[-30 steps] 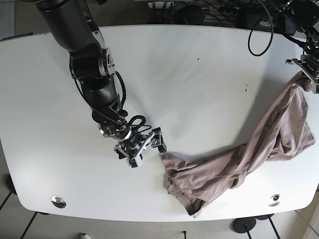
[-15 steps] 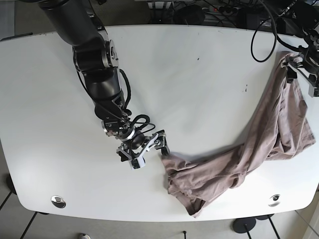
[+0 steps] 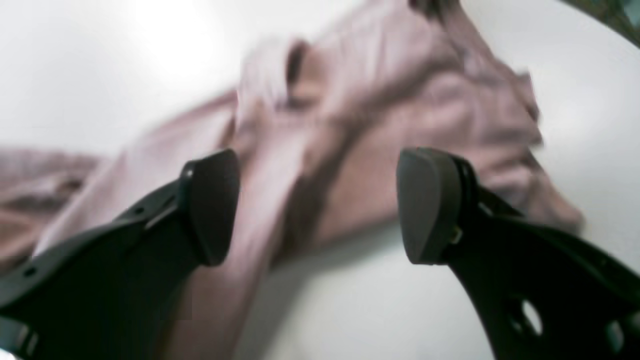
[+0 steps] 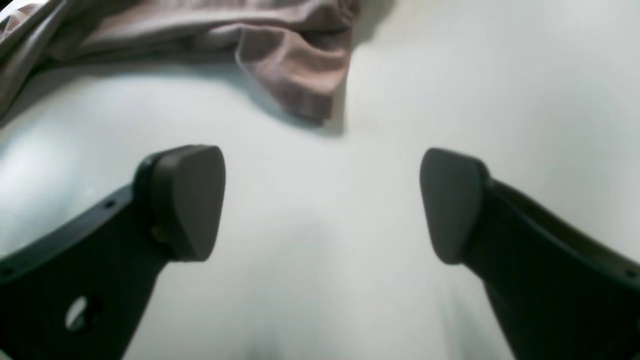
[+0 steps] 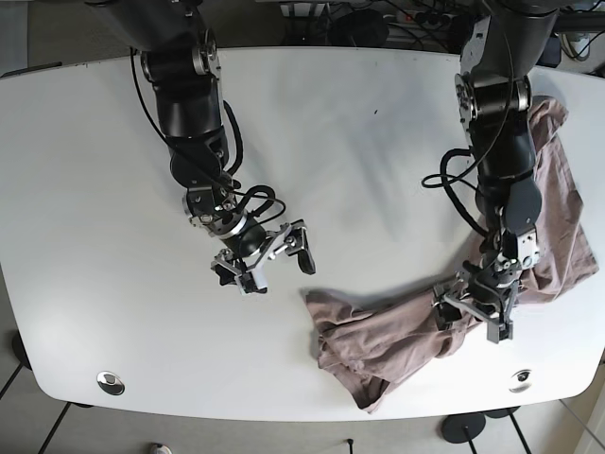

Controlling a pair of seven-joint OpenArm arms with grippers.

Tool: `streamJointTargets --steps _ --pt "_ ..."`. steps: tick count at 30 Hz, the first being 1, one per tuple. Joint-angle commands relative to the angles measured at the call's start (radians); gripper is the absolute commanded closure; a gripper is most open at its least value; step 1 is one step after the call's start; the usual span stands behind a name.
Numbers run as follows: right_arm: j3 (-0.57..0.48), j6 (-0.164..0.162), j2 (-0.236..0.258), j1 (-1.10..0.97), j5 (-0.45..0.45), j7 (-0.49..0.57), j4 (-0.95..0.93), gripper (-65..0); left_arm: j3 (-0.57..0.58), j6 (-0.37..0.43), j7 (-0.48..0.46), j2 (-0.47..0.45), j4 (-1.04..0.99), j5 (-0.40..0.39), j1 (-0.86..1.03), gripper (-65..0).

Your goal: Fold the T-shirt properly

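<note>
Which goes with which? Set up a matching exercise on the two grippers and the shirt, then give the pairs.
Column one:
1. left gripper
2. right gripper
3. T-shirt

Column two:
a. open over bare white table, just short of a cloth corner
b. crumpled along the table's near and side edge
c. open, low over bunched pink cloth

Pairs: 1-c, 2-a, 3-b

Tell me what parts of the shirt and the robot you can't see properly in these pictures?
- T-shirt: bunched up in the base view, so sleeves and collar are lost in its own folds.
- T-shirt in the left wrist view: blurred, so its folds can't be traced.
- T-shirt in the right wrist view: mostly cut off by the top edge.
- Left gripper: too small in the base view to judge cloth contact.
</note>
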Motion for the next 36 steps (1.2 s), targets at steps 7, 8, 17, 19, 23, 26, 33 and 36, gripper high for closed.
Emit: streamJointTargets --steps 7,8,17,19,23,26,33,36 --pt "0.153 0.006 0.007 -0.049 0.017 0.022 0.082 -58.3 0.213 0.172 -0.349 0.022 -0.458 -0.003 -0.201 -45.8" --pt "0.168 0.006 0.008 -0.054 0.017 0.022 0.082 -58.3 0.228 0.178 -0.371 0.022 -0.487 -0.005 -0.204 -45.8" --pt "0.274 0.008 0.025 -0.098 0.017 0.022 0.185 -58.3 0.283 0.069 -0.349 0.022 -0.452 -0.006 -0.095 -15.6" --pt "0.277 0.036 0.025 -0.126 0.019 0.012 0.280 -58.3 0.286 0.034 -0.349 0.023 -0.418 -0.006 -0.057 -2.5" --pt "0.323 0.152 0.025 -0.132 0.097 -0.153 0.409 -58.3 0.289 -0.046 -0.335 0.068 -0.248 0.003 0.061 0.0" --pt "0.342 0.246 0.092 -0.132 0.258 -0.324 0.441 -58.3 0.322 -0.047 -0.210 0.072 -0.053 0.026 0.167 0.0" --pt "0.345 0.260 0.231 -0.183 0.470 -0.403 0.446 -58.3 0.428 -0.047 -0.091 0.069 0.346 0.027 0.465 0.0" --pt "0.346 0.258 0.252 -0.201 0.465 -0.403 0.438 -58.3 0.461 -0.050 -0.084 0.061 0.490 0.029 0.603 0.0"
